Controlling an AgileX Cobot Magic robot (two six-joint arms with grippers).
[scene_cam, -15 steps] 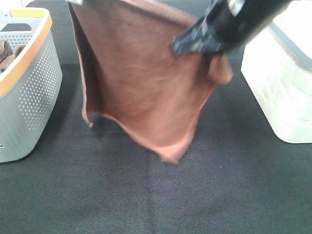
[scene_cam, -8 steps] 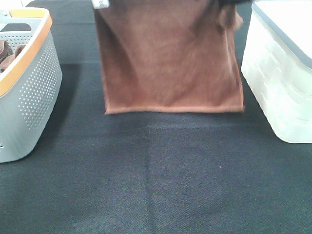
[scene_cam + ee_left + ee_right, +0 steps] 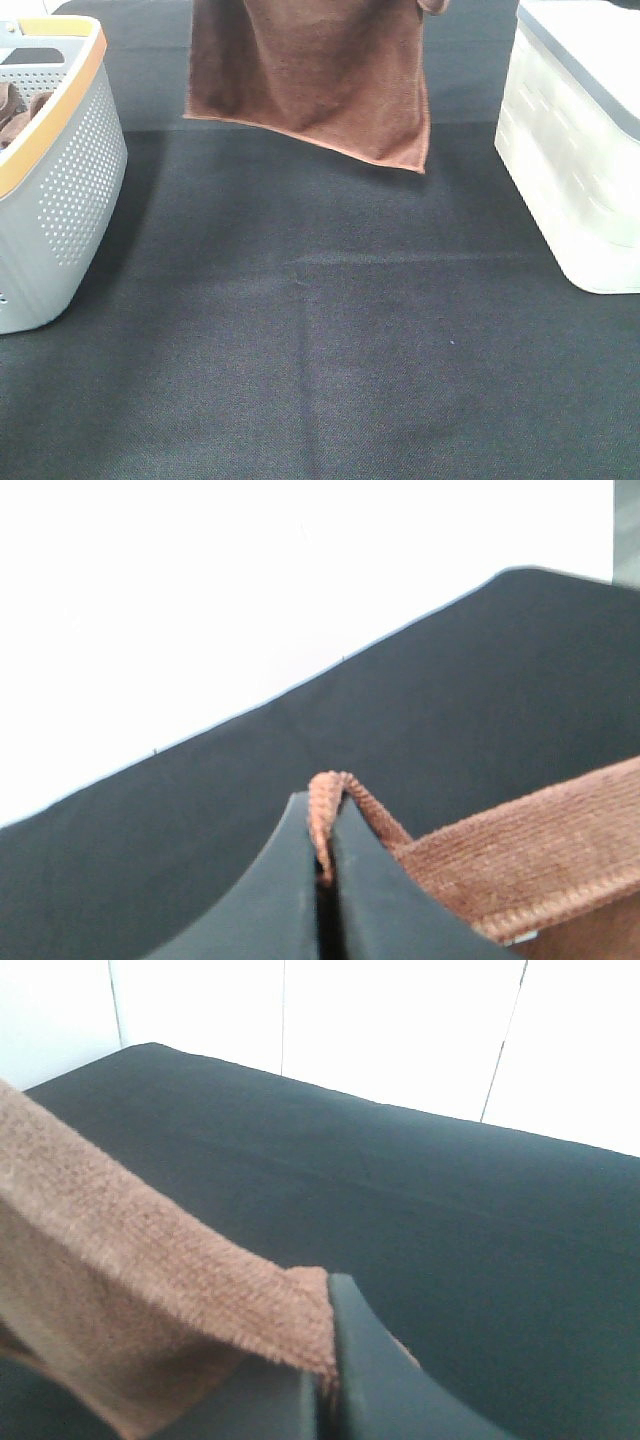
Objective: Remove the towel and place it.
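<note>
Two closed grippers hold the towel (image 3: 310, 75) up by its top edge. In the left wrist view the left gripper (image 3: 322, 825) has its dark fingers (image 3: 270, 900) pressed together on a folded bit of hem. In the right wrist view the right gripper (image 3: 322, 1385) pinches a corner of the towel in the same way. Neither gripper shows in the high view, where the towel runs out of the top of the frame.

The brown cloth hangs spread over the far part of the black table (image 3: 320, 350). Its lower hem slants, with the left corner higher than the right, and it looks clear of the table surface. It hangs between the grey basket with the orange rim (image 3: 70, 190) on the left and the white bin (image 3: 580, 170) on the right, and touches neither. Some brown cloth (image 3: 15, 110) lies inside the basket. Nearer the camera, a wide stretch of tabletop lies between basket and bin.
</note>
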